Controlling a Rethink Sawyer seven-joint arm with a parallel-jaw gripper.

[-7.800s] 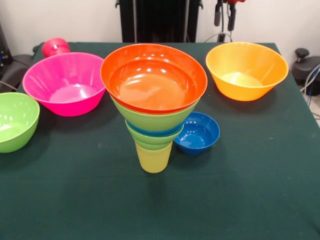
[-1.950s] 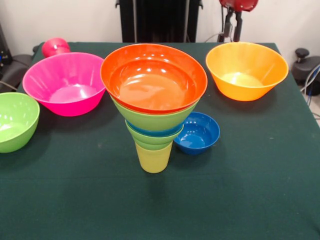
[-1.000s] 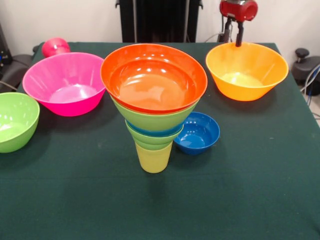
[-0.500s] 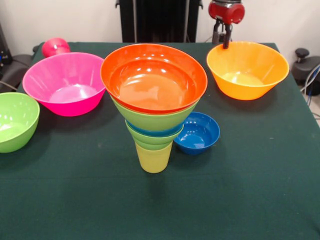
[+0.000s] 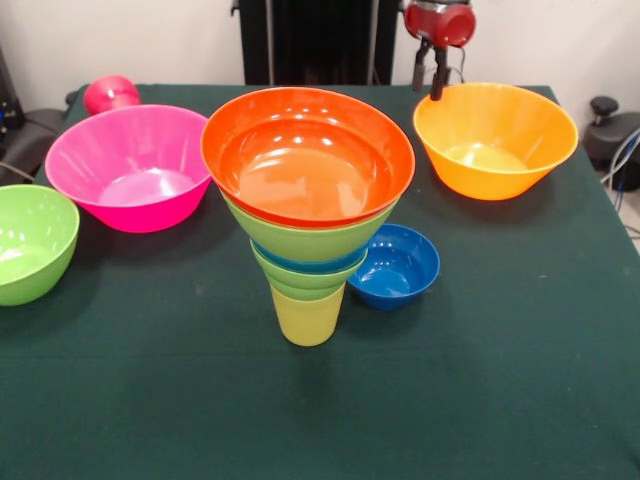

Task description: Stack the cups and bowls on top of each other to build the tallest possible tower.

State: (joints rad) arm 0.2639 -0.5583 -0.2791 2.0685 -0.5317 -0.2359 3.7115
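On the green table [image 5: 520,380], seen from the front, the largest thing is the tower [image 5: 308,210], which is standing near the middle. Its base is the pale yellow cup [image 5: 307,318], standing upright on the cloth. Above it, lime green bowls are sitting nested one in another, with a blue rim showing between them, and the wide orange-red bowl [image 5: 308,155] is lying on top, open side up. The stack is widening upward like a funnel.

At about ten o'clock from the tower, the big pink bowl [image 5: 128,165] is resting upright on the cloth. At about two o'clock, well apart from the tower, the yellow-orange bowl [image 5: 495,140] is standing upright. At nine o'clock, a lime green bowl [image 5: 32,240] is sitting at the table edge, partly cut by the picture border. At about four o'clock, just beside the tower's lower part, the small dark blue bowl [image 5: 397,264] is lying upright. Behind the pink bowl, at eleven o'clock, the red cup [image 5: 110,94] is showing only its top part.

At one o'clock, the gripper [image 5: 428,72] is hanging above the far left rim of the yellow-orange bowl. Its two dark fingers [image 5: 438,72] are pointing down with a narrow gap between them, and they are holding nothing.
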